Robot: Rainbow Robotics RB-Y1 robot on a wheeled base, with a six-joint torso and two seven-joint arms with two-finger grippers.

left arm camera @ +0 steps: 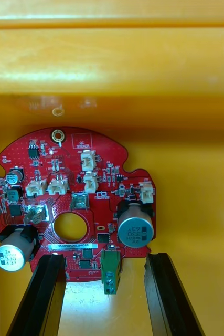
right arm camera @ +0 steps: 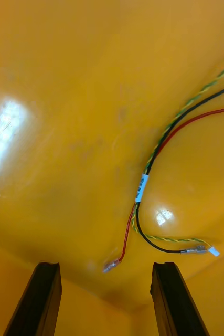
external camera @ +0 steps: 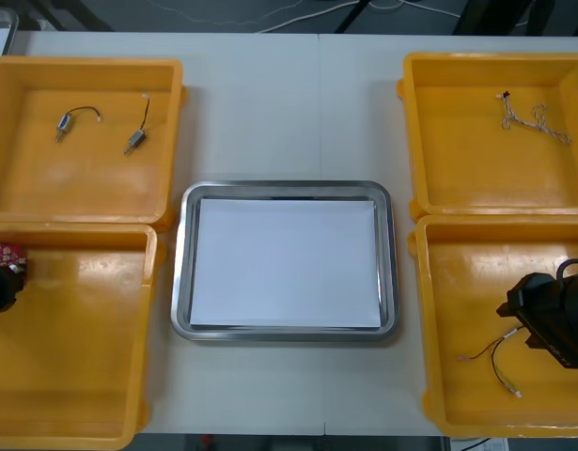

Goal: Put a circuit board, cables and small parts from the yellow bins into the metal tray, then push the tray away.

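A round red circuit board (left arm camera: 72, 205) lies in the near left yellow bin (external camera: 72, 376), against its far wall; in the front view the circuit board (external camera: 5, 254) peeks out at the left edge. My left gripper (left arm camera: 105, 294) is open, its fingers just short of the board's near edge. My right gripper (right arm camera: 105, 299) is open above the near right bin (external camera: 458, 376), over a red, black and yellow-green cable bundle (right arm camera: 159, 173); the cable (external camera: 495, 355) lies beside the right gripper (external camera: 542, 324). The metal tray (external camera: 180, 272), white inside, sits in the middle.
The far left bin (external camera: 82, 202) holds two small metal parts (external camera: 65, 120) (external camera: 135, 139) with short leads. The far right bin (external camera: 439, 178) holds a pale twisted cable (external camera: 533, 117). Bare table surrounds the tray.
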